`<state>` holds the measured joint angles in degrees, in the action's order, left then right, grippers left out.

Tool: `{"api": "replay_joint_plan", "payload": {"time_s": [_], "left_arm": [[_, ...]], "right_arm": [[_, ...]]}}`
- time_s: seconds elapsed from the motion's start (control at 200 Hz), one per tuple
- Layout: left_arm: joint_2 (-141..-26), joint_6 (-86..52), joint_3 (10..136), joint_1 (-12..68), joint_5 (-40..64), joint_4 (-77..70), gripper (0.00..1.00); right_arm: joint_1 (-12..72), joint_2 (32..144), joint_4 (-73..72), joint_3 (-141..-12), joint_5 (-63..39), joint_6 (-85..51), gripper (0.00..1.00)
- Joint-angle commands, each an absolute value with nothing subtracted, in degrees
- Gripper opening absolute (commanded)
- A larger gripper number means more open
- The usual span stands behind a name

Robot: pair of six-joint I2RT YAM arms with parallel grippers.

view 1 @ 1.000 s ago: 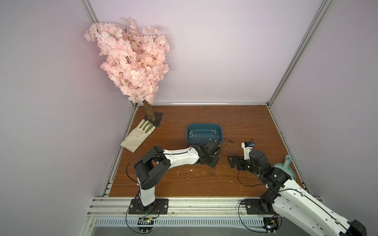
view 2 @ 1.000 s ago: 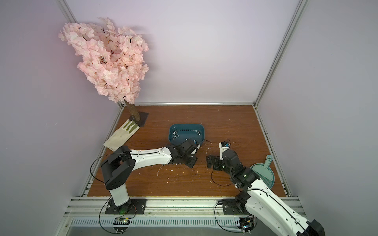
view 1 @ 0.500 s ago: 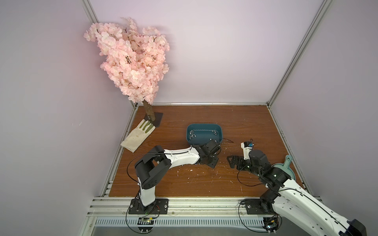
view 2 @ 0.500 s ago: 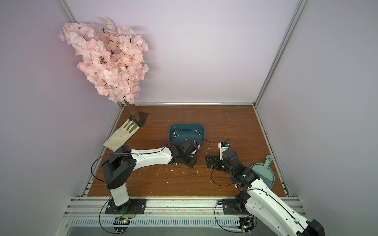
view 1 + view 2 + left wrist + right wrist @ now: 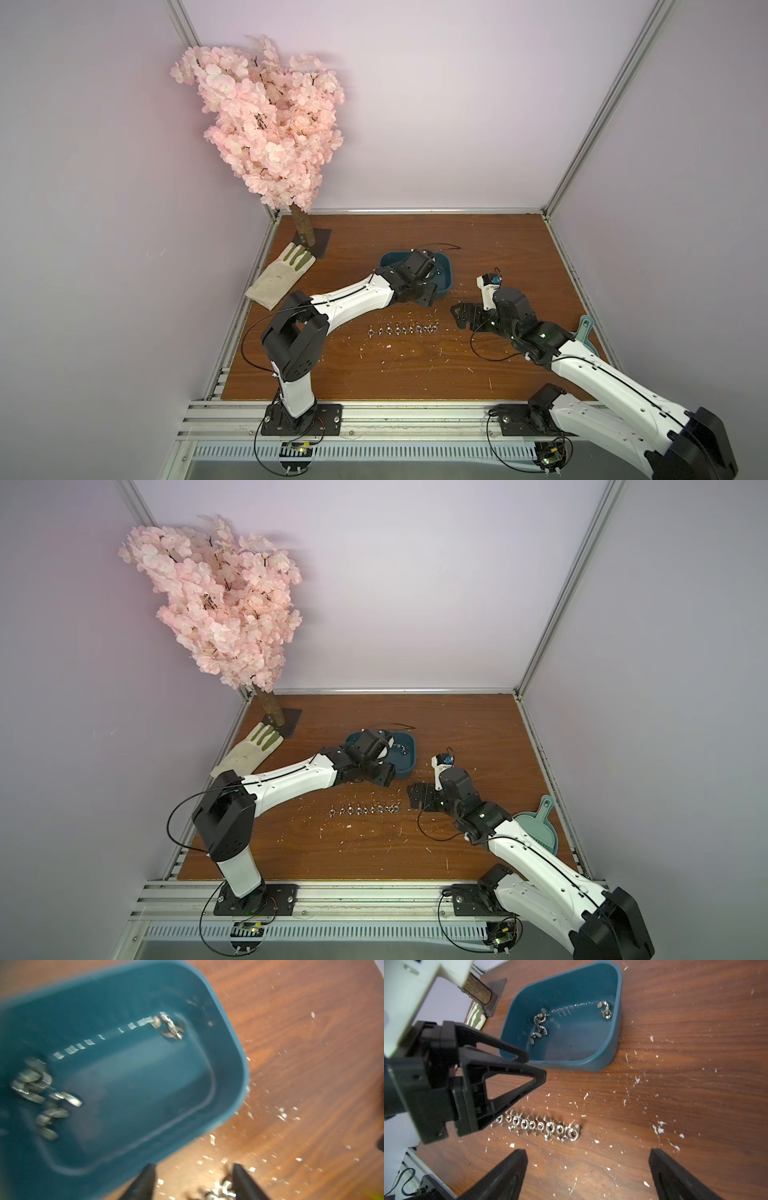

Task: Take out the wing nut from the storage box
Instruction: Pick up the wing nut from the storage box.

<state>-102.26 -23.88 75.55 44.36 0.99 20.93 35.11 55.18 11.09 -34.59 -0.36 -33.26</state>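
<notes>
Scuffed wood table (image 5: 415, 374), lilac walls. L gripper (image 5: 193, 1169) – jaws apart, nothing held – hangs above row of wing nuts (image 5: 401, 330), just in front of teal storage box (image 5: 446, 278); loose nuts (image 5: 539, 1026) inside it. R gripper (image 5: 587, 1153) – spread wide, empty.

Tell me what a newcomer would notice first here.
The tall artificial tree with pink blossoms dominates the far left corner. Next comes the neat row of small silver wing nuts on the brown wooden table, just in front of the dark teal plastic storage box, which holds a few more. The left gripper hangs, jaws apart, above one end of that row.
</notes>
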Motion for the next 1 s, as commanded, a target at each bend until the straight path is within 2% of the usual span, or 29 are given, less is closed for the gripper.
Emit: {"api": "replay_joint_plan", "payload": {"time_s": [0.0,0.185,0.3,0.42,0.505,0.576,0.786,0.996], "left_arm": [[-102.12,-22.86,77.88,40.91,0.87,23.35,0.79],[-104.5,-22.03,80.28,35.8,1.36,23.6,0.8],[-106.32,-21.01,81.41,33.42,1.11,23.56,0.78],[-108.73,-20.01,82.43,31.41,0.82,23.63,0.66],[-110.58,-18.74,83.42,30.58,-0.13,23.53,0.62],[-112.06,-17.28,84.33,30.24,-0.97,23.36,0.5],[-116.35,-15.01,87.83,29.71,-3.63,22.47,0.44],[-119.32,-13.37,89.72,29.11,-4.04,22.32,0.43]], "right_arm": [[34.91,57.99,6.85,-38.53,-0.78,-29.94,0.99],[34.88,64.87,4.86,-43.13,-1.76,-27.2,0.99],[34.8,68.15,3.83,-45.41,-2.27,-26.2,0.99],[34.7,70.87,3.35,-47.5,-2.54,-25.18,0.99],[34.54,72.48,3.34,-48.78,-2.92,-24.55,0.99],[34.34,73.57,3.34,-49.58,-3.17,-24.13,0.99],[33.58,75.96,3.6,-51.58,-4.04,-23.41,0.99],[32.62,77.03,3.9,-52.44,-4.26,-23.12,0.99]]}}
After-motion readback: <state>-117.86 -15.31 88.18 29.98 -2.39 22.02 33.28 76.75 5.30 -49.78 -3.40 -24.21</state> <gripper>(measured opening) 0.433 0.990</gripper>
